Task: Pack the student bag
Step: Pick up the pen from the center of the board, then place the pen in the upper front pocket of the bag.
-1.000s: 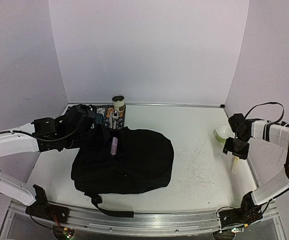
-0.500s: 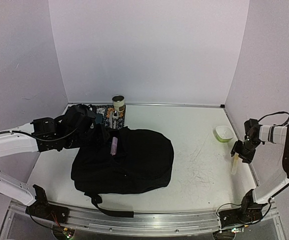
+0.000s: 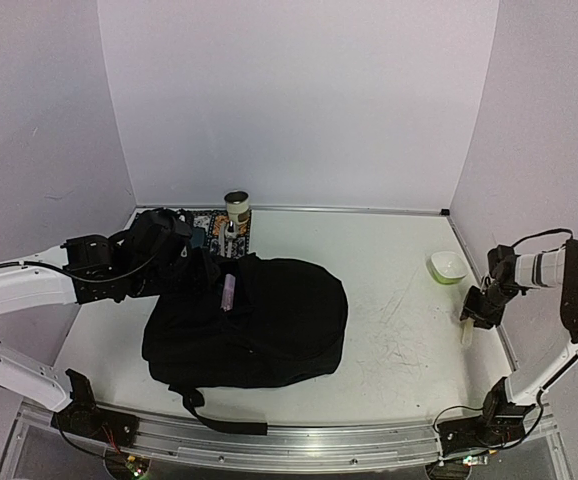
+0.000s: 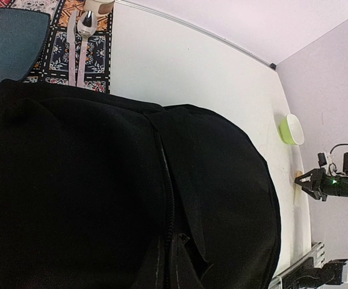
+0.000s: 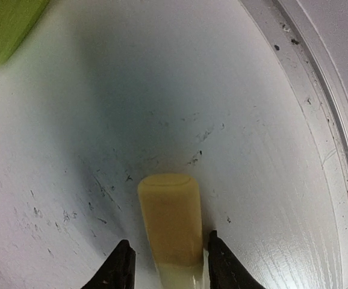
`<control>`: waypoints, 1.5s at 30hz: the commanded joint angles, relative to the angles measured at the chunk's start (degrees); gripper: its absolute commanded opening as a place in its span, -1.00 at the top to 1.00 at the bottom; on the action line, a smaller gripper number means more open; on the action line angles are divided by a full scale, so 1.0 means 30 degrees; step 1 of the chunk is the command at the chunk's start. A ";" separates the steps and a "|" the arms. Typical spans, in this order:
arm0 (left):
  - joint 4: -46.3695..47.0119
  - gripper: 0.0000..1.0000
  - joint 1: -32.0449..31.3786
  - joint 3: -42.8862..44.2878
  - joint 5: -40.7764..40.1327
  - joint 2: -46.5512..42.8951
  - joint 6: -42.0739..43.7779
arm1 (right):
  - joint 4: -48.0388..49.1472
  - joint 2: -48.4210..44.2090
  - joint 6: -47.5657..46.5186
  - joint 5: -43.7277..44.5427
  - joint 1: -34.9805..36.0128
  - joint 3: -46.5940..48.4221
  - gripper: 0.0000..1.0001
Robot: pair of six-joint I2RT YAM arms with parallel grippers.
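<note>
**At the right rail: jaws narrowing around a yellow tube**

Against the view of a second ago, the right gripper (image 3: pixel 476 312) is now sitting lower and closer to the table's (image 3: pixel 399 300) right edge. It is no longer covering part of the green bowl (image 3: pixel 447 266), which is showing whole again. Its jaws are also standing narrower than before. The student bag (image 3: pixel 259 320) and the left arm are staying put.

In the right wrist view, the two fingers (image 5: pixel 123 268) are straddling the near end of a pale yellow tube (image 5: pixel 169 217) that is lying flat on the table. The jaws are part-open, with a thin gap showing on each side, so they are not yet clamping it.

The bag is lying slumped at centre-left, well apart from the right gripper across bare table. The left gripper (image 3: pixel 174 245) is resting closed at the bag's far left corner. Black on black is hiding whether it is pinching fabric.
</note>
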 commanded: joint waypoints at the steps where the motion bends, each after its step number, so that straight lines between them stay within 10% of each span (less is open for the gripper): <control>1: 0.0933 1.00 0.0088 0.0593 -0.0444 -0.0601 -0.0141 | -0.0900 0.0203 -0.0317 -0.1166 -0.0061 -0.0607 0.36; 8: 0.0927 1.00 0.0093 0.0905 -0.0496 -0.0106 -0.0004 | -0.0672 -0.1356 0.0100 -0.3427 -0.0018 -0.1223 0.80; 20: 0.0962 1.00 0.0115 0.1555 -0.0476 0.0879 0.0148 | -0.0636 -0.5953 0.2293 -0.7744 0.1111 -0.1526 1.00; 45: 0.1356 1.00 0.0100 0.1596 -0.0164 0.1040 0.0016 | 0.5737 -0.4456 1.1988 -0.5054 1.5679 0.4324 1.00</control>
